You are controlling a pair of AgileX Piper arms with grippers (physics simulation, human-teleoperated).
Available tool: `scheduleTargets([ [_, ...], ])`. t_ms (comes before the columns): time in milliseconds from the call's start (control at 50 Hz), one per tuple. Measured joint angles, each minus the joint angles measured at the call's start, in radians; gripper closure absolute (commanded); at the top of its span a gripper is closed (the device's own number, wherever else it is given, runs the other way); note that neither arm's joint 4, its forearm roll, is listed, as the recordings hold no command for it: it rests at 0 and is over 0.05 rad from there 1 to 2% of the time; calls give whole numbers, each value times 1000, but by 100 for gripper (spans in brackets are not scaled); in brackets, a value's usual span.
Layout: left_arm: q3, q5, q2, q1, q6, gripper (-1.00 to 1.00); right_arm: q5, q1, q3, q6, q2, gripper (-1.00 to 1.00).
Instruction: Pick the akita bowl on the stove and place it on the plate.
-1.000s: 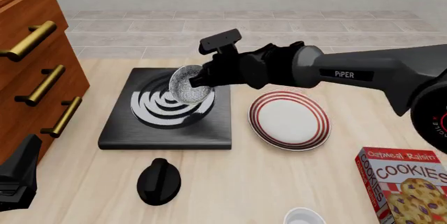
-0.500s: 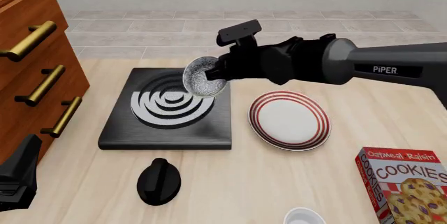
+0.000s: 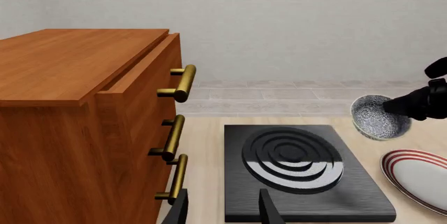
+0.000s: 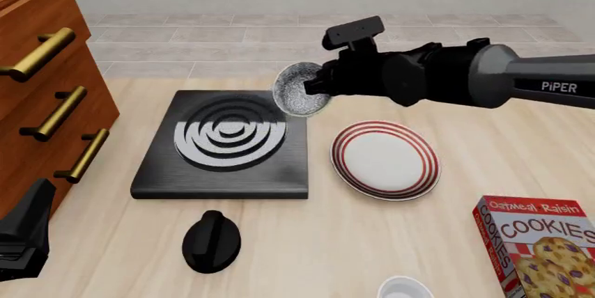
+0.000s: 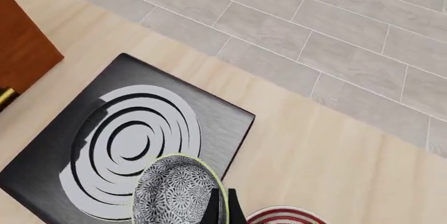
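The akita bowl [image 4: 300, 90], dark outside and speckled grey-white inside, hangs tilted in the air over the stove's far right corner. My right gripper [image 4: 319, 86] is shut on its rim. In the right wrist view the bowl [image 5: 176, 192] sits just before the gripper [image 5: 222, 209], above the stove [image 5: 133, 130], with a sliver of the plate [image 5: 283, 217] showing. The black stove [image 4: 223, 141] with its burner rings lies bare. The red-striped plate [image 4: 386, 159] rests to its right. My left gripper [image 3: 223, 212] stands open at the near left, low beside the cabinet, holding nothing.
A wooden cabinet [image 4: 47, 82] with brass handles stands along the left. A black round knob [image 4: 211, 241] lies in front of the stove. A cookies box [image 4: 544, 249] stands at the near right, and a plain white bowl [image 4: 405, 289] shows at the front edge.
The right arm has lifted the bowl off the burner rings and carried it rightward, toward the plate. The left arm has stayed still.
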Motion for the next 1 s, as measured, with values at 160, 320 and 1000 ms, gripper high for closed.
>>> scheduleTargets([
  [160, 0, 0, 0, 0, 0, -100, -17, -32, 17, -5, -5, 100],
  [320, 0, 0, 0, 0, 0, -100, -32, -68, 30, -6, -11, 100],
  [1000, 0, 0, 0, 0, 0, -100, -115, -201, 110, 34, -3, 100],
])
